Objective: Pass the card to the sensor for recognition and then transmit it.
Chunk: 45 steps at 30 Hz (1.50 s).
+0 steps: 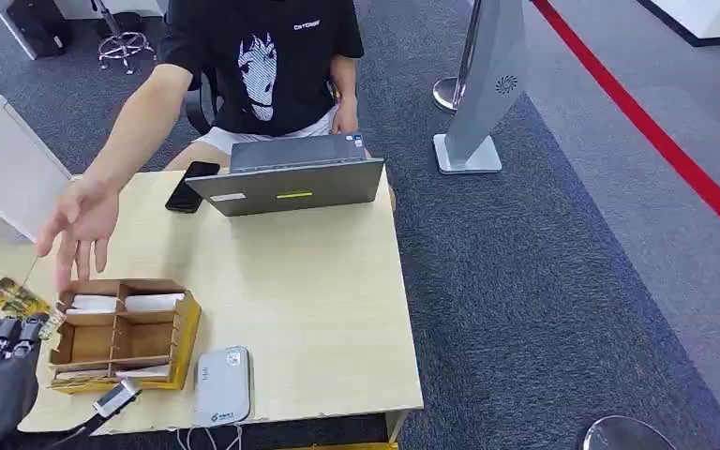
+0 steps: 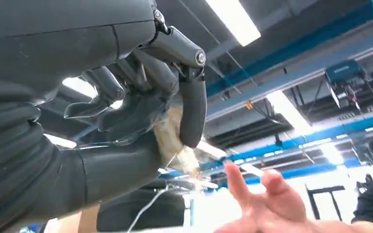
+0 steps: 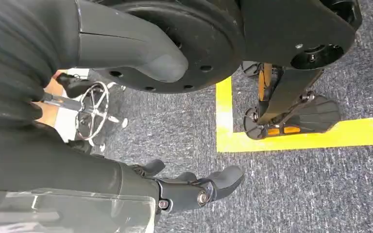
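**Card pinched in left hand, off the tabletop's left edge**

Left hand [image 1: 0,361] had fingers curled w/ thumb pressed on a patterned card [image 1: 14,296], held beyond the tabletop's [image 1: 319,309] left edge, beside the wooden card box [image 1: 124,333]. Person's hand [image 1: 80,225] was spread just above it. Grey card reader [image 1: 222,384] lay at the front edge, near the box. Right hand [image 3: 194,189] hung over carpet, fingers loosely apart, holding nothing. Judgement: card prob. light, thin, stiff-ish but bendy, slick-faced; best gripped by one short end, leaving most of it free for reader and receiver.
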Tool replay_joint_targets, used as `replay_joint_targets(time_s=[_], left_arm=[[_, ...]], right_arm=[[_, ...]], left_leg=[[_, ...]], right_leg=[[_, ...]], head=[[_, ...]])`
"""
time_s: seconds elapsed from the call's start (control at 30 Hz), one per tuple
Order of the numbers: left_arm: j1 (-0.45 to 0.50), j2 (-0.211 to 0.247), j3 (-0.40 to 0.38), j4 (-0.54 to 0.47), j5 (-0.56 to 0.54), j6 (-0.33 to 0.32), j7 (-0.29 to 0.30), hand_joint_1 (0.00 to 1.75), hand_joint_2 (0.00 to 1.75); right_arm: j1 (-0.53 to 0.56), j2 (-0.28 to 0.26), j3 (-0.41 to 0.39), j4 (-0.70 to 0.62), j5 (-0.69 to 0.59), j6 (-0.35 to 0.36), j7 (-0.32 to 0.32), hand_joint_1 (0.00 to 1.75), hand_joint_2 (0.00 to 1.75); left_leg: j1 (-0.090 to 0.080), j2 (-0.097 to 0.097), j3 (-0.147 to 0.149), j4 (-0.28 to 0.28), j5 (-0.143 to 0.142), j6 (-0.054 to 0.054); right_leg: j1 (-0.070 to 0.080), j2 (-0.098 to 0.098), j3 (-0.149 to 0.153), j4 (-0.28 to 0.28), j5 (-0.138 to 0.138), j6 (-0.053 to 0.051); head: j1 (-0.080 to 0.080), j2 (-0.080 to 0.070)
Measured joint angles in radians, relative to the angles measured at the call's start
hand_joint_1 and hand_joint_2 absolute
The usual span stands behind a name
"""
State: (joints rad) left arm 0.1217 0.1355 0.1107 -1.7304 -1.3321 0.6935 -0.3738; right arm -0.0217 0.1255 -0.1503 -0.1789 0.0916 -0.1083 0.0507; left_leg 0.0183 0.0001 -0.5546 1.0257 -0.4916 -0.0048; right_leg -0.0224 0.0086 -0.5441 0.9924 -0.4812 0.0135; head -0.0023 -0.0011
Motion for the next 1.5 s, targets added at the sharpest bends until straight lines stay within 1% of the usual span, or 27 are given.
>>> replay_joint_targets(time_s=[0.07,0.13,0.37,0.4,0.43,0.47,0.53,0.57,0.6,0.67,0.7,0.73,0.77,0.8,1.37,1.5], left_arm=[[-0.023,0.016,-0.013,0.0,-0.002,0.0,0.021,1.75,1.75],[-0.043,0.031,-0.025,0.001,0.005,0.0,0.034,1.45,1.75],[-0.072,0.049,-0.051,0.002,0.019,0.0,0.045,1.5,1.75],[-0.073,0.049,-0.053,0.002,0.021,0.0,0.045,1.57,1.75],[-0.073,0.049,-0.053,0.002,0.024,0.0,0.045,1.61,1.75],[-0.073,0.049,-0.054,0.002,0.027,0.0,0.044,1.61,1.75],[-0.073,0.049,-0.055,0.002,0.031,0.0,0.042,1.47,1.75],[-0.073,0.049,-0.055,0.002,0.031,0.0,0.041,1.47,1.75],[-0.073,0.049,-0.055,0.002,0.031,0.0,0.041,1.57,1.75],[-0.072,0.049,-0.055,0.002,0.031,0.0,0.041,1.57,1.75],[-0.072,0.049,-0.055,0.002,0.031,0.0,0.041,1.41,1.75],[-0.071,0.049,-0.055,0.002,0.031,0.0,0.041,0.03,1.75],[-0.07,0.049,-0.055,0.002,0.03,0.0,0.041,0.03,1.75],[-0.068,0.049,-0.055,0.002,0.03,0.0,0.041,0.0,1.75],[-0.048,0.036,-0.053,0.002,0.056,0.0,-0.002,0.0,1.75],[-0.032,0.021,-0.033,-0.003,0.077,0.0,-0.036,0.0,1.75]], right_arm=[[-0.001,0.0,0.0,0.0,0.004,0.001,0.0,0.0,1.75],[-0.002,0.0,0.0,0.0,0.008,0.001,0.0,0.0,1.75],[-0.004,0.0,0.0,0.0,0.01,0.001,-0.001,0.0,1.75],[-0.004,0.0,-0.001,0.0,0.01,0.001,0.0,0.0,1.75],[-0.004,0.0,-0.002,0.0,0.01,0.001,0.0,0.0,1.75],[-0.004,0.0,-0.004,0.0,0.01,0.0,0.0,0.0,1.75],[-0.004,0.0,-0.008,0.0,0.01,0.0,0.002,0.0,1.75],[-0.004,0.0,-0.008,0.0,0.01,0.0,0.002,0.0,1.75],[-0.004,0.0,-0.01,0.0,0.01,0.0,0.002,0.0,1.75],[-0.004,0.0,-0.012,0.0,0.01,0.0,0.003,0.0,1.75],[-0.004,0.0,-0.013,0.0,0.01,0.0,0.003,0.0,1.75],[-0.004,0.0,-0.013,0.0,0.01,0.0,0.003,0.0,1.75],[-0.004,0.0,-0.014,0.0,0.01,0.0,0.003,0.0,1.75],[-0.004,0.0,-0.014,0.0,0.01,0.0,0.003,0.0,1.75],[-0.004,0.0,-0.016,0.0,0.013,0.0,0.004,0.0,1.75],[-0.004,0.0,-0.023,0.0,0.013,-0.001,0.003,0.0,1.75]], left_leg=[[0.0,0.0,0.0,0.0,0.0,0.0],[0.0,0.0,0.0,0.0,0.0,0.0],[0.0,0.0,0.0,0.0,0.0,0.0],[0.0,0.0,0.0,0.0,0.0,0.0],[0.0,0.0,0.0,0.0,0.0,0.0],[0.0,0.0,0.0,0.0,0.0,0.0],[0.0,0.0,0.0,0.0,0.0,0.0],[0.0,0.0,0.0,0.0,0.0,0.0],[0.0,0.0,0.0,0.0,0.0,0.0],[0.0,0.0,0.0,0.0,0.0,0.0],[0.0,0.0,0.0,0.0,0.0,0.0],[0.0,0.0,0.0,0.0,0.0,0.0],[0.0,0.0,0.0,0.0,0.0,0.0],[0.0,0.0,0.0,0.0,0.0,0.0],[0.0,0.0,-0.001,0.0,0.0,0.0],[0.0,0.0,-0.001,0.0,0.0,0.0]], right_leg=[[0.0,0.0,0.0,0.0,0.0,0.0],[0.0,0.0,0.0,0.0,0.0,0.0],[0.0,0.0,0.0,0.0,0.0,0.0],[0.0,0.0,0.0,0.0,0.0,0.0],[0.0,0.0,0.0,0.0,0.0,0.0],[0.0,0.0,0.0,0.0,0.0,0.0],[0.0,0.0,0.0,0.0,0.0,0.0],[0.0,0.0,0.0,0.0,0.0,0.0],[0.0,0.0,0.0,0.0,0.0,0.0],[0.0,0.0,0.0,0.0,0.0,0.0],[0.0,0.0,0.0,0.0,0.0,0.0],[0.0,0.0,0.0,0.0,0.0,0.0],[0.0,0.0,0.0,0.0,0.0,0.0],[0.0,0.0,0.0,0.0,0.0,0.0],[0.0,0.0,0.0,0.0,0.0,0.0],[0.0,0.0,0.0,0.0,0.0,0.0]], head=[[0.0,0.0],[0.0,0.0],[0.0,0.0],[0.0,0.0],[0.0,0.0],[0.0,0.0],[0.0,0.0],[0.0,0.0],[0.0,0.0],[0.0,0.0],[0.0,0.0],[0.0,0.0],[0.0,0.0],[0.0,0.0],[0.0,0.0],[0.0,0.0]])
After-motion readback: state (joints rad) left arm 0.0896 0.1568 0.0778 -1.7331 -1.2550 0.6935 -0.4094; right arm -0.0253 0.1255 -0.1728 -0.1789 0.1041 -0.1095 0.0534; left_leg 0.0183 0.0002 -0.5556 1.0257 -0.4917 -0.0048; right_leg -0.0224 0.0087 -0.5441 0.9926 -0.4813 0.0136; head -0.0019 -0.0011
